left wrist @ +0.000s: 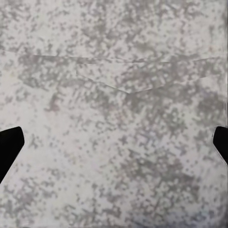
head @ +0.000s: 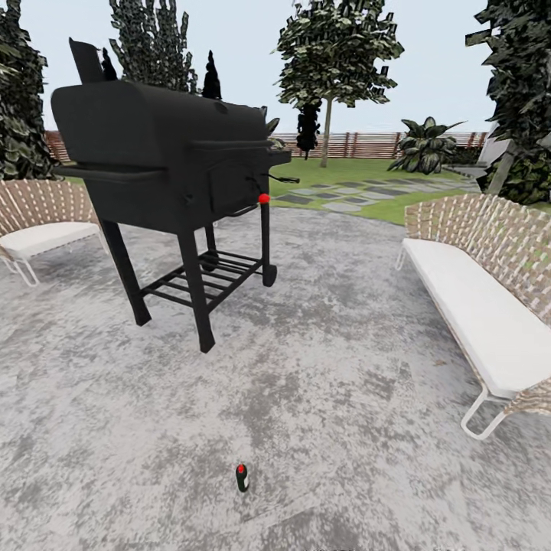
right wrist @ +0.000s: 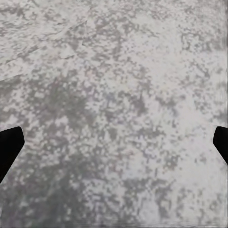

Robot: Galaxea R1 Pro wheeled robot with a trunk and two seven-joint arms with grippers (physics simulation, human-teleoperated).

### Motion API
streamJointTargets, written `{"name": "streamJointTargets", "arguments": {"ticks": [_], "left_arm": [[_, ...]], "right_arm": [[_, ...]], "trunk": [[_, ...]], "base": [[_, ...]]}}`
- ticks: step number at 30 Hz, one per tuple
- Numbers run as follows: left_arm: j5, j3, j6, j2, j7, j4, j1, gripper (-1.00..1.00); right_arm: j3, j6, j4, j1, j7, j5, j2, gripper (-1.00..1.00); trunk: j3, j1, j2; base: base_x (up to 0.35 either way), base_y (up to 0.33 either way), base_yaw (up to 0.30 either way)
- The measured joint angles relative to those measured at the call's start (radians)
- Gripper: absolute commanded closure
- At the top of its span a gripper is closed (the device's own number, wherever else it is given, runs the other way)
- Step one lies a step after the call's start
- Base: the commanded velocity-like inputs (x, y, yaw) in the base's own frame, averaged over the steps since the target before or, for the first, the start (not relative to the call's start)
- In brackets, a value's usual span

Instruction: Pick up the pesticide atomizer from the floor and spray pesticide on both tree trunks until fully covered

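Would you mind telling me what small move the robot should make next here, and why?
Probably roll forward a little toward the atomizer and start lowering one arm. The small dark bottle with a red top stands upright on the grey paving, low in the head view. Both wrist views show bare paving between wide-apart fingertips, so the left gripper and right gripper hold nothing.

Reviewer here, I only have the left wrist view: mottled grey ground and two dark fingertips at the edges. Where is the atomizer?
Observer: In the head view the pesticide atomizer stands upright on the grey paving, a small dark bottle with a red top.
Reviewer: Anything standing near it?
Observer: A black grill on legs stands farther off, to the left; a white-cushioned sofa sits at the right.
Reviewer: Any tree in sight?
Observer: One with a slim pale trunk rises on the lawn beyond the paving.
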Motion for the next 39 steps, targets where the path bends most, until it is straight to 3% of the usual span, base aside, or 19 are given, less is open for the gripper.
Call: {"name": "streamJointTargets", "arguments": {"ticks": [10,24,27,30,33,35,39], "left_arm": [[-0.003,-0.004,0.001,-0.005,-0.007,-0.013,0.0,-1.0],[-0.003,-0.003,0.016,0.001,0.0,-0.04,-0.018,-1.0],[-0.004,-0.003,0.06,0.004,0.0,-0.109,-0.09,-1.0],[-0.004,-0.003,0.16,0.005,-0.004,-0.138,-0.173,-1.0],[-0.004,-0.004,0.206,0.001,-0.006,-0.149,-0.238,-1.0],[-0.009,-0.008,0.222,-0.005,-0.004,-0.154,-0.297,-1.0],[-0.012,-0.013,0.225,-0.006,-0.003,-0.155,-0.341,-1.0]], "right_arm": [[0.001,-0.002,0.019,0.0,-0.001,0.001,-0.007,-1.0],[0.005,-0.002,0.037,-0.002,0.004,0.002,0.0,-1.0],[0.006,0.0,-0.03,-0.021,0.006,0.004,-0.001,-1.0],[0.007,0.006,-0.128,-0.08,0.007,0.014,-0.003,-1.0],[0.007,0.023,-0.184,-0.137,0.005,0.027,-0.004,-1.0],[0.007,0.07,-0.232,-0.167,0.004,0.036,-0.008,-1.0],[0.007,0.173,-0.264,-0.198,0.004,0.041,-0.009,-1.0]], "trunk": [[0.0,0.0,0.0],[0.0,0.0,0.0],[0.0,0.0,0.0],[0.0,0.0,0.0],[0.0,0.0,0.0],[0.0,0.0,0.0],[0.0,0.0,0.0]], "base": [[0.0,0.0,-0.272],[0.0,0.0,-0.029],[0.0,0.0,0.0],[0.0,0.0,0.0],[0.0,0.0,0.0],[0.0,0.0,0.0],[0.0,0.0,0.0]]}}
